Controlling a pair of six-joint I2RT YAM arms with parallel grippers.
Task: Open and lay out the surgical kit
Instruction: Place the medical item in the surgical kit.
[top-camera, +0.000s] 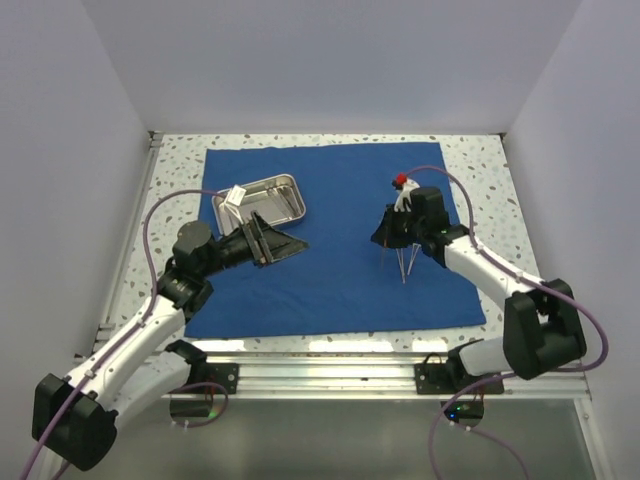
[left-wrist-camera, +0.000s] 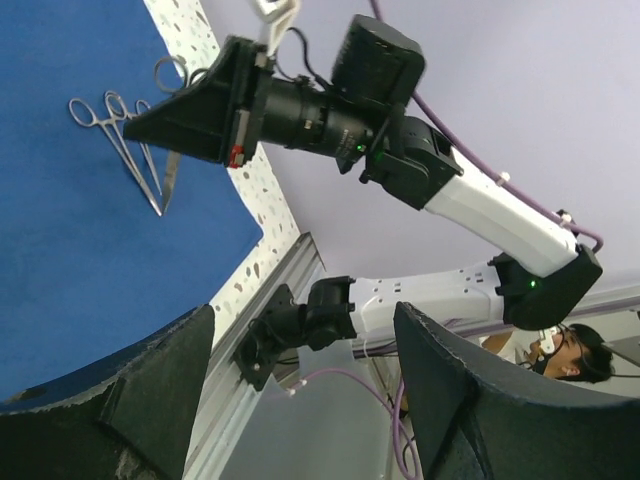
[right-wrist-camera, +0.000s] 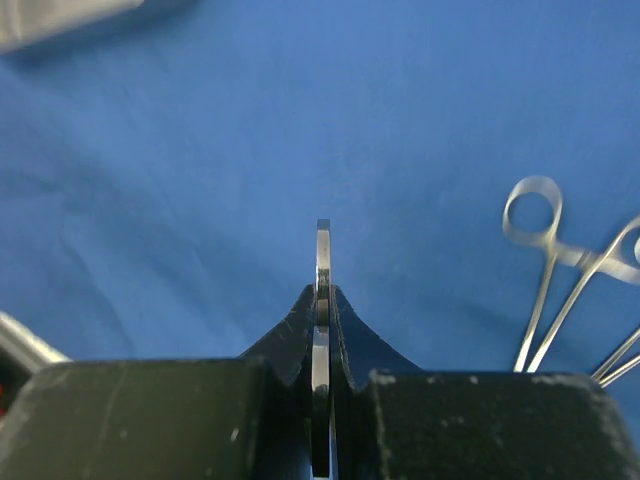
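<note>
Clearly the right gripper (right-wrist-camera: 323, 305) has its jaws pressed together on a slim silver tool (right-wrist-camera: 323, 255), which is seen edge-on and pokes out past the fingertips. That arm reaches in from the lower right of the overhead view, its wrist bent down over the blue cloth (top-camera: 340, 290). Ring-handled forceps (right-wrist-camera: 545, 265) lie flat on the cloth just beside it. The left gripper (top-camera: 272, 240) has its jaws spread wide and holds nothing. Its arm stretches in from the lower left, ending just below the steel tray (top-camera: 268, 197), which sits on the cloth's upper left.
</note>
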